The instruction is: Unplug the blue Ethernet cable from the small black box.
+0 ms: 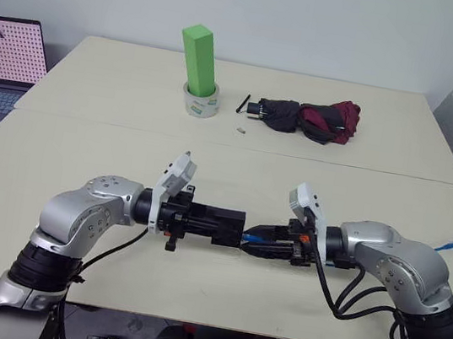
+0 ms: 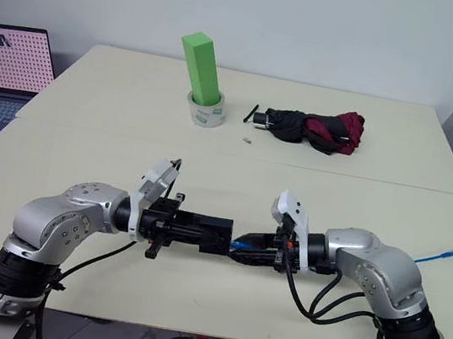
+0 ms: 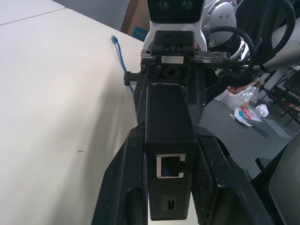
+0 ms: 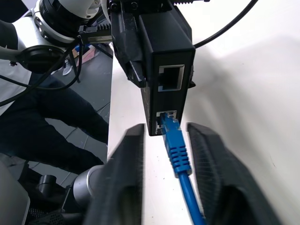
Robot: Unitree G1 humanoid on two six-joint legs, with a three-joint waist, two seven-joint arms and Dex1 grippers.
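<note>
Both arms meet over the near edge of the worktop (image 1: 217, 287), and the left pincer (image 1: 217, 223) has its two black fingers pressed against the sides of the small black box (image 1: 223, 223), holding it level in the air. From the left wrist view the box (image 3: 168, 164) sits squarely between those fingers, an empty port facing the camera. Facing it, the right pincer (image 4: 164, 159) has its fingers parted on either side of the blue cable (image 4: 177, 150), touching neither side of the plug's boot, while the plug itself sits in the lower port of the box (image 4: 164, 65), still plugged in. The cable's other end (image 2: 449, 252) lies on the worktop beyond the right arm. Further off, past both pincers, a green block (image 1: 199, 59) stands upright in a roll of tape (image 1: 201, 103), with a folded umbrella (image 1: 311, 119) beside it and a laptop (image 1: 0, 59) off the far left edge.
</note>
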